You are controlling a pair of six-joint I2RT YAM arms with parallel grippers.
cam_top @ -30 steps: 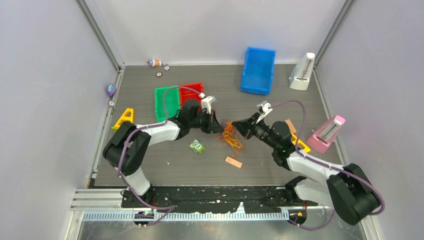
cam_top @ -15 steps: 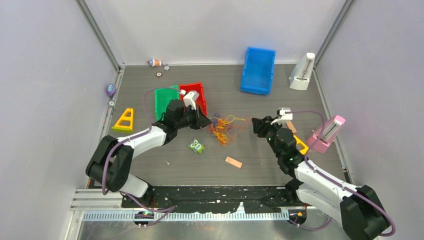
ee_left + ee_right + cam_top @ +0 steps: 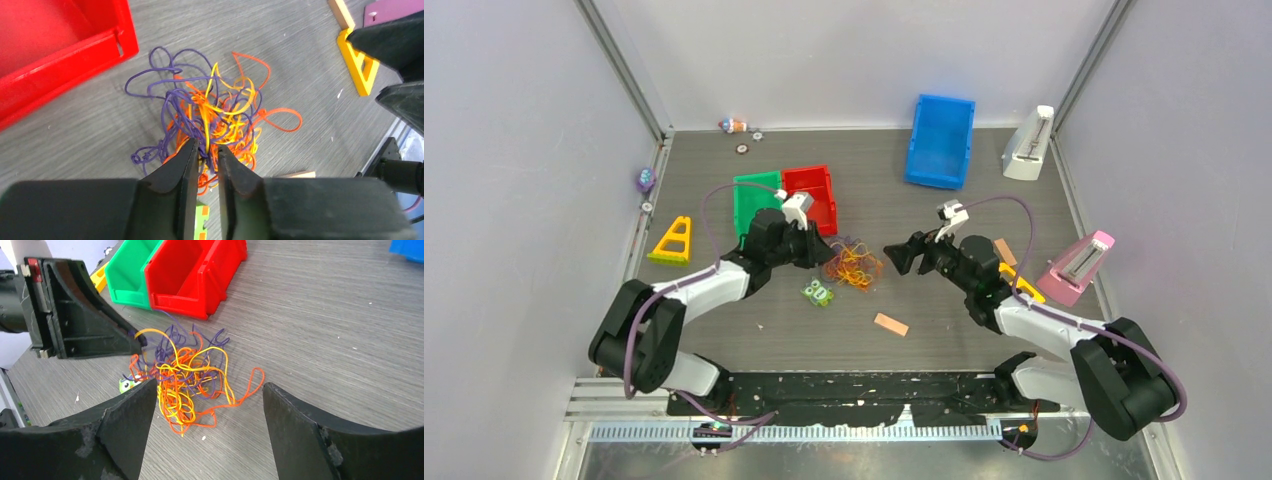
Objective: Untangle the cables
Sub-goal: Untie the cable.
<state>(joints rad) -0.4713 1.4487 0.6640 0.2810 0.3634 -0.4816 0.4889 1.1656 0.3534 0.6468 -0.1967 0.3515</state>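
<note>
Tangle being released at one edge by the left gripper; right gripper open and facing it.

The cables (image 3: 215,115), a loose knot of orange, yellow and purple strands, lie on the table (image 3: 300,30) just beyond the left gripper (image 3: 206,147). Its fingers are slightly apart and opening, letting go of a few strands at the heap's near edge. The right gripper (image 3: 207,387) holds nothing. Its fingers are spread wide, and the knot sits ahead of and between the fingertips, one orange loop close to a finger.
</note>
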